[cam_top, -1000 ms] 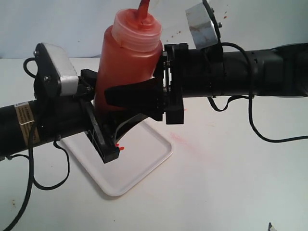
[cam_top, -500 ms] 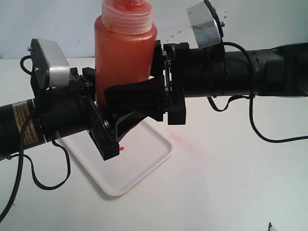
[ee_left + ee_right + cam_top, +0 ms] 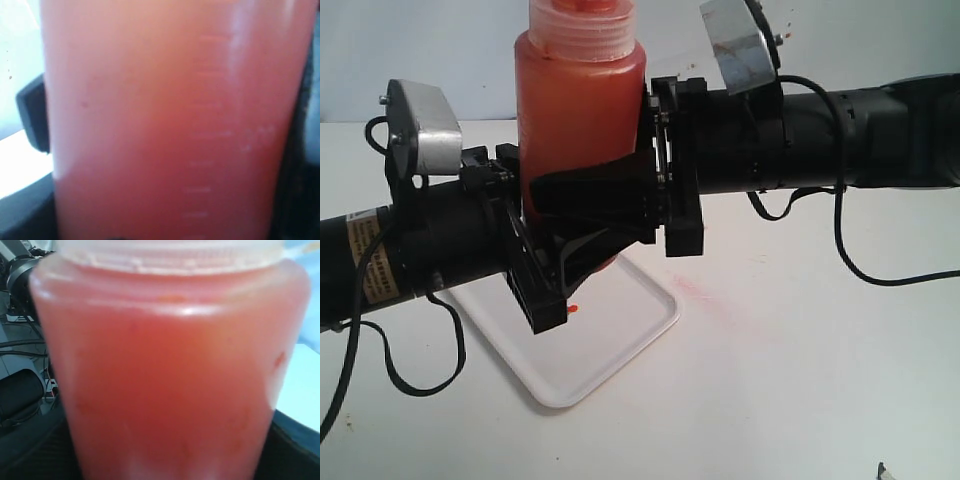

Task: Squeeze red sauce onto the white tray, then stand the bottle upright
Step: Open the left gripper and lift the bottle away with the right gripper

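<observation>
The bottle (image 3: 580, 110) is upright above the white tray (image 3: 620, 345), its orange-red body filling the left wrist view (image 3: 165, 120) and the right wrist view (image 3: 170, 380). Its whitish cap (image 3: 582, 18) runs out of the top of the exterior view, so the nozzle is out of view. My left gripper (image 3: 555, 255) grips the bottle's lower part from the left. My right gripper (image 3: 570, 218) clasps its middle from the right, one black finger (image 3: 590, 188) crossing the front. A small blob of red sauce (image 3: 574, 309) lies on the tray beside the left finger tip.
A faint pink smear (image 3: 705, 295) marks the white table right of the tray. Black cables (image 3: 860, 270) hang from the left arm (image 3: 420, 380) and the right arm. A small dark object (image 3: 882, 470) pokes in at the bottom right edge.
The bottle has swung from tilted to upright as my left gripper turned. My right gripper's jaws have narrowed onto the bottle, and that arm has shifted slightly up.
</observation>
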Motion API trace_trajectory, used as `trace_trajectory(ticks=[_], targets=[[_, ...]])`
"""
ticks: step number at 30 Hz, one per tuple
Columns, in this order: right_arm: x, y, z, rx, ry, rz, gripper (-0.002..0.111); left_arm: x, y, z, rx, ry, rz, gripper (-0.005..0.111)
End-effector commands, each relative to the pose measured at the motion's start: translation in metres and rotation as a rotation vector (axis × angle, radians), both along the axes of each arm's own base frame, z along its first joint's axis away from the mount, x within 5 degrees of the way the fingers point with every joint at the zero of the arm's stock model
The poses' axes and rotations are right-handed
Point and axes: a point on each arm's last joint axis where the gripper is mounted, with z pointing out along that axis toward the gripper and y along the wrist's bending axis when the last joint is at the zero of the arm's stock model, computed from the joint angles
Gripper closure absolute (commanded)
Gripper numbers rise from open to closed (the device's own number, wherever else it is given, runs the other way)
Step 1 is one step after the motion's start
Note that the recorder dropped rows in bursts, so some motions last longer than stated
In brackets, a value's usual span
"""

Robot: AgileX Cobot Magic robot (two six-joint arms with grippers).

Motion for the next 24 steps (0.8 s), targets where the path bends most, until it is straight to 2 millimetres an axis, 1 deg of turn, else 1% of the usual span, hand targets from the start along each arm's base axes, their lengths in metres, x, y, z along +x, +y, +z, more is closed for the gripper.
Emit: trace_trajectory(ticks=[1, 3, 6, 7, 12, 14, 15, 16, 17, 18, 19, 20, 24], targets=[[-0.0010, 0.0001, 0.0044, 0.007, -0.024, 0.004, 0.058, 0.0027, 0.0002, 0.0043, -0.008, 0.010, 0.027, 0.107], [-0.0010, 0.0001, 0.0044, 0.007, -0.024, 0.004, 0.073, 0.0032, 0.0006, 0.0033, 0.004, 0.010, 0.034, 0.107], [-0.0010, 0.0001, 0.0044, 0.007, -0.024, 0.004, 0.101, 0.0032, 0.0006, 0.0033, 0.007, 0.004, 0.033, 0.107], [-0.0010, 0.0001, 0.0044, 0.007, -0.024, 0.004, 0.108, 0.0032, 0.0006, 0.0033, 0.007, 0.005, 0.033, 0.106], [-0.0010, 0.0001, 0.0044, 0.007, -0.024, 0.004, 0.108, 0.0032, 0.0006, 0.0033, 0.007, 0.005, 0.033, 0.102], [-0.0010, 0.0001, 0.0044, 0.007, -0.024, 0.004, 0.108, 0.0033, 0.0007, 0.0031, 0.008, 0.006, 0.034, 0.096], [-0.0010, 0.0001, 0.0044, 0.007, -0.024, 0.004, 0.108, 0.0040, 0.0013, 0.0017, 0.023, 0.012, 0.045, 0.083], [-0.0010, 0.0001, 0.0044, 0.007, -0.024, 0.004, 0.108, 0.0044, 0.0016, 0.0009, 0.030, 0.016, 0.050, 0.075], [-0.0010, 0.0001, 0.0044, 0.007, -0.024, 0.004, 0.108, 0.0055, 0.0027, -0.0013, 0.053, 0.027, 0.066, 0.048], [-0.0010, 0.0001, 0.0044, 0.007, -0.024, 0.004, 0.108, 0.0059, 0.0031, -0.0022, 0.062, 0.031, 0.073, 0.036], [-0.0010, 0.0001, 0.0044, 0.007, -0.024, 0.004, 0.108, 0.0063, 0.0031, -0.0020, 0.065, 0.028, 0.074, 0.007], [-0.0010, 0.0001, 0.0044, 0.007, -0.024, 0.004, 0.108, 0.0064, 0.0032, -0.0021, 0.065, 0.032, 0.076, 0.002], [-0.0003, -0.0009, 0.0044, 0.007, -0.024, 0.000, 0.108, 0.0064, 0.0032, -0.0021, 0.065, 0.032, 0.075, 0.003]])
